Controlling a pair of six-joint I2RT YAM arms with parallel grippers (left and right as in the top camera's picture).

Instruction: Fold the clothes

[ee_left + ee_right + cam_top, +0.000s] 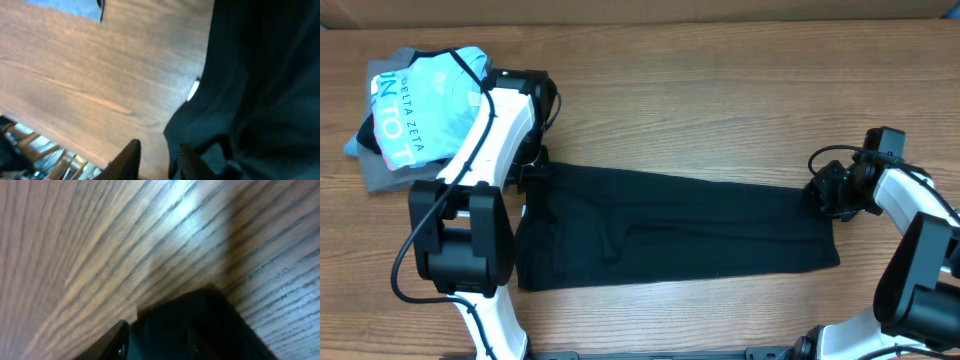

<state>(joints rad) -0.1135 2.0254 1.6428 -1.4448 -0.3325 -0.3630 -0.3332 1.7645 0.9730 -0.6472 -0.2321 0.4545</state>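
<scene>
The plain black short-sleeved T-shirt [680,225] lies as a long band across the wooden bench [720,90]. Your left gripper [157,162] stands spread over its far-left corner. The right gripper [818,192] sits at its far-right end, spread rather than pinching. Lift both straight up so nothing drags.
</scene>
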